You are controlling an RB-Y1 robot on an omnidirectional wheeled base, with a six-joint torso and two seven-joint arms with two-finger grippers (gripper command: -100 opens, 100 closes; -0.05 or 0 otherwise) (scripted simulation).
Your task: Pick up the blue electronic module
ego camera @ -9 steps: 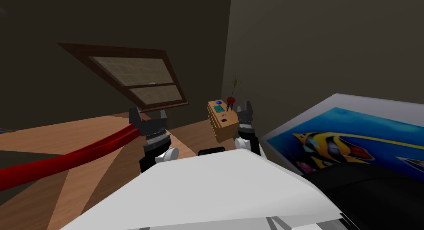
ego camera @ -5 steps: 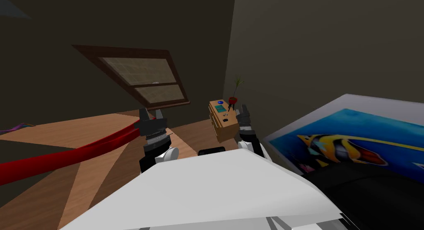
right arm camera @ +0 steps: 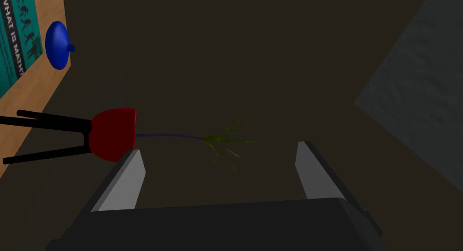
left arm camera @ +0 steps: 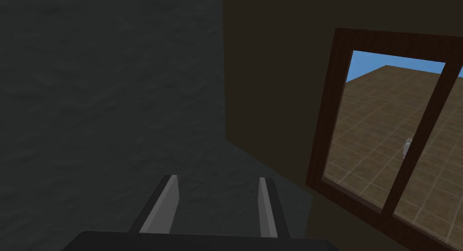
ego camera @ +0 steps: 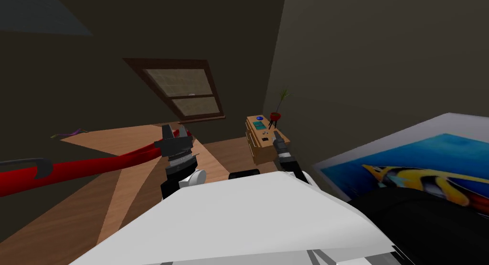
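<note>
A small wooden dresser (ego camera: 261, 143) stands by the dark wall, ahead and slightly right. On its top lies a blue rounded object (ego camera: 259, 118), the blue thing nearest the far end; the right wrist view shows it as a blue dome with a small nub (right arm camera: 58, 51). My right gripper (ego camera: 276, 139) hangs open beside the dresser's right edge, well short of the blue object. In its wrist view the open fingers (right arm camera: 221, 171) point past a red pot. My left gripper (ego camera: 174, 133) is raised at the left, open and empty (left arm camera: 217, 203).
A plant in a red pot on black legs (right arm camera: 113, 134) stands at the dresser's corner, close to my right finger. A teal book (ego camera: 258, 125) lies beside the blue object. A long red bar (ego camera: 95, 164) crosses the floor left. A fish picture (ego camera: 430, 174) hangs on the wall at the right.
My head view has swung, so window and dresser sit further right in it. My right gripper has turned edge-on and dropped slightly beside the dresser. The left gripper holds its pose.
</note>
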